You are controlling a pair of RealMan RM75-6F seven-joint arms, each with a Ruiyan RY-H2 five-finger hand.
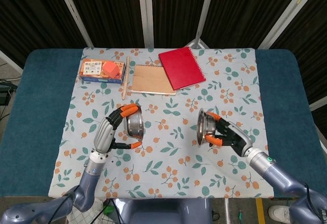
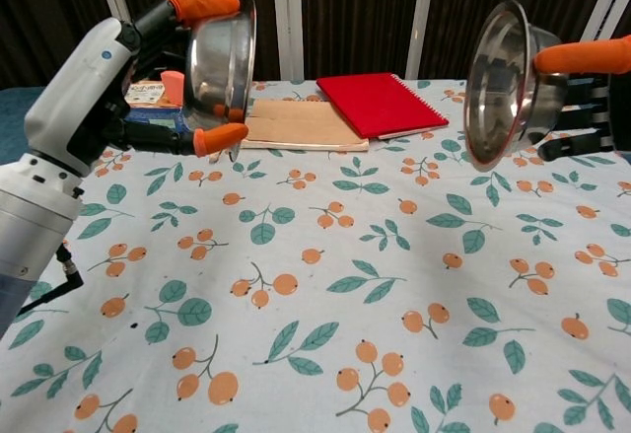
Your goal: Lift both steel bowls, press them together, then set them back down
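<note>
My left hand [image 1: 113, 130] [image 2: 118, 83] holds one steel bowl [image 1: 135, 122] [image 2: 219, 63] up off the table, tipped on its side with the mouth facing right. My right hand [image 1: 230, 136] [image 2: 582, 93] holds the second steel bowl [image 1: 204, 128] [image 2: 503, 83] aloft too, tipped so its mouth faces left. The two bowls face each other over the middle of the floral cloth [image 1: 168, 147], with a wide gap between them.
At the back of the table lie a red notebook [image 1: 181, 67] [image 2: 380, 103], a brown notebook [image 1: 152, 79] [image 2: 301, 124], a wooden stick [image 1: 124, 77] and a blue box with an orange block [image 1: 108, 70] on it. Blue table edges [image 1: 36, 112] flank the cloth.
</note>
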